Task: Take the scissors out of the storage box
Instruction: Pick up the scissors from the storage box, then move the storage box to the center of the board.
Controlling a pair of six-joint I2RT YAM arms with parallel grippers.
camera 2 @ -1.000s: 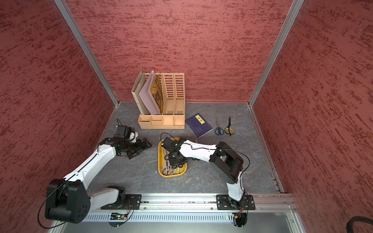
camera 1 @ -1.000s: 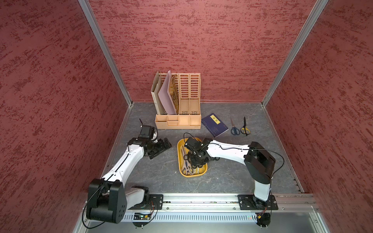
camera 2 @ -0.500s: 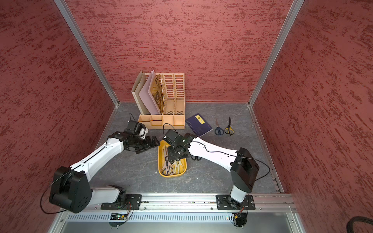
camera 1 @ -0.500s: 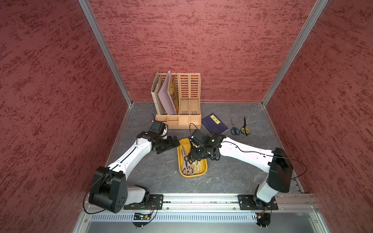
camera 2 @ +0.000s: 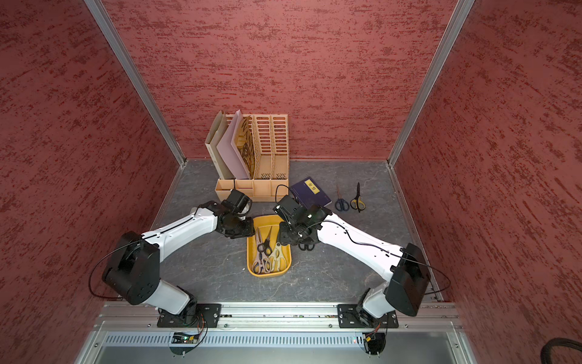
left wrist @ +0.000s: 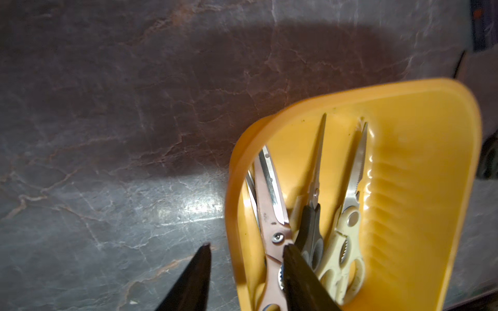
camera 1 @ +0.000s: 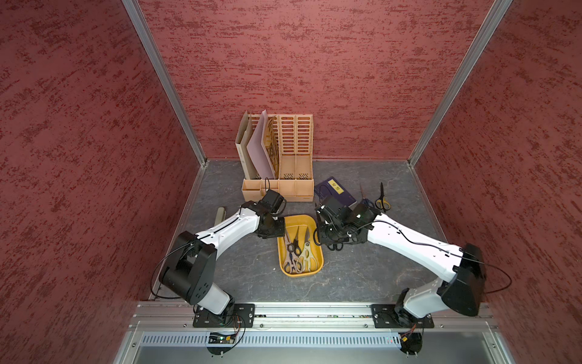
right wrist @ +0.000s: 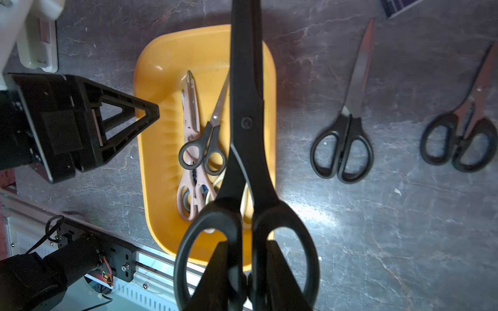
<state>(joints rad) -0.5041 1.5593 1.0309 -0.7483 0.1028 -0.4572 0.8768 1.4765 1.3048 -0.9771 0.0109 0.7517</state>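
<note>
The yellow storage box (camera 1: 299, 274) (camera 2: 267, 273) holds a pink pair (left wrist: 269, 204), a small black pair (left wrist: 314, 215) and a cream pair (left wrist: 347, 229) of scissors. My left gripper (left wrist: 246, 250) (camera 1: 277, 231) stands astride the box's left wall, one finger outside and one inside over the pink pair, with a gap still showing. My right gripper (right wrist: 249, 272) (camera 1: 326, 238) is shut on the handles of large black scissors (right wrist: 246, 121), held in the air by the box's right rim. Two more pairs (camera 2: 341, 203) (camera 2: 358, 201) lie on the table at the back right.
A tan slotted file organiser (camera 1: 283, 157) stands at the back wall. A dark blue notebook (camera 2: 310, 192) lies just behind my right wrist. A flat grey bar (camera 1: 219, 216) lies at the left edge. The metal rail (camera 1: 315, 310) runs along the front.
My left arm swung right to the box and its jaws narrowed over the wall. My right arm lifted the large black scissors out of the box and carried them rightward.
</note>
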